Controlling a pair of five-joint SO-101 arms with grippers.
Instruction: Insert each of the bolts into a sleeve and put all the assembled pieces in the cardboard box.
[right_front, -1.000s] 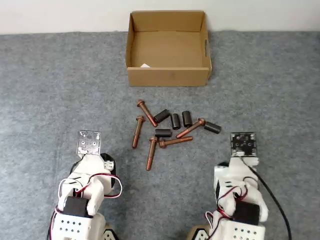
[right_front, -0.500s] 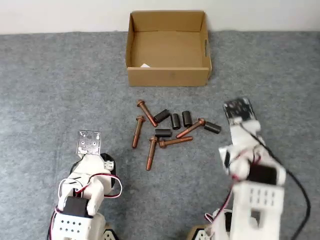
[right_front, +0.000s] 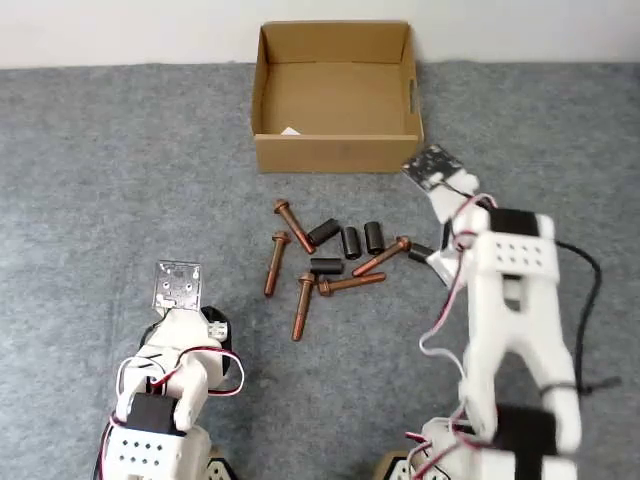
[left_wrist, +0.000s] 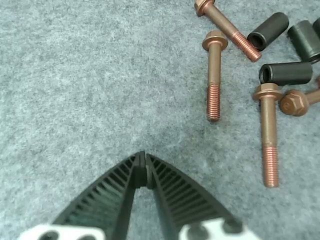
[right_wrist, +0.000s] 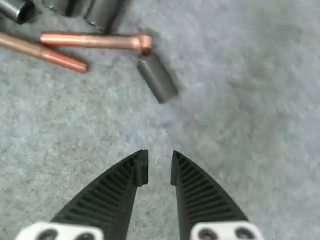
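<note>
Cardboard box (right_front: 335, 155): upper centre, no assembled pieces inside
Copper bolts (right_front: 302, 306): five loose on the bench (right_front: 120, 180) mid-frame, none sleeved
Black sleeves (right_front: 350, 241): five among them, all unfilled
Left jaws: closed, holding nothing
Right jaws: narrowly parted, holding nothing, near the rightmost sleeve (right_wrist: 157, 79)
Remaining: every insertion and boxing

Obs.: left gripper (left_wrist: 145, 161) over grey felt mat (left_wrist: 75, 75), ribbed black fingers (left_wrist: 112, 197) closed with tips meeting. Copper bolts and black sleeves lie beyond the tips, well apart from them. Nearest bolt (left_wrist: 214, 75) lies alone. Second bolt (left_wrist: 269, 135) runs roughly parallel, its head just beside a third bolt's hex head (left_wrist: 296, 102) and an open-ended sleeve (left_wrist: 286, 73). Fourth bolt (left_wrist: 227, 22) lies diagonally, farther off, threaded end close to another sleeve (left_wrist: 268, 30). Third sleeve (left_wrist: 305, 39) is cut by the frame edge.
</note>
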